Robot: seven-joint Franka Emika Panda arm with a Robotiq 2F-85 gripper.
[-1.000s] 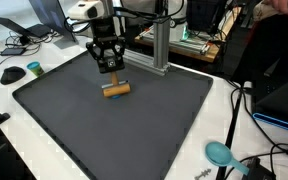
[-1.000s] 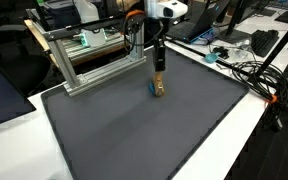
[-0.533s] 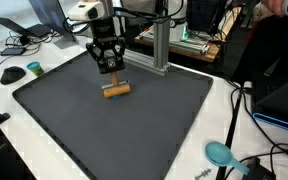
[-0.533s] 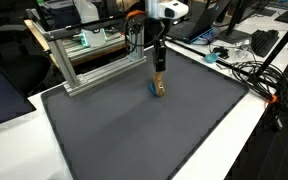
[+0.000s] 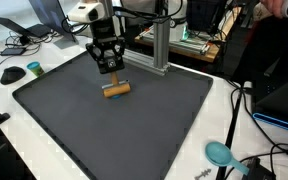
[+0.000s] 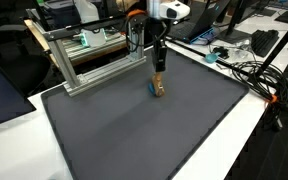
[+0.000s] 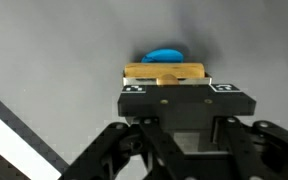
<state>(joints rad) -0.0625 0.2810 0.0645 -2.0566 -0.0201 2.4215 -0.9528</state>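
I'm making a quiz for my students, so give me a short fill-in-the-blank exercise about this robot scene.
1. The gripper holds a small ____ roller.
2. The roller is held over a dark ____ mat.
3. In the wrist view, a ____ piece shows beyond the roller.

Missing words: wooden; grey; blue

The wrist view looks down over the black gripper [image 7: 181, 100], whose body fills the lower part of the picture. It holds a small tan wooden roller [image 7: 164, 72] with a blue rounded piece [image 7: 163, 55] behind it. Beneath them is the grey tabletop [image 7: 54, 50]. A white strip [image 7: 9, 135] crosses the lower left corner.
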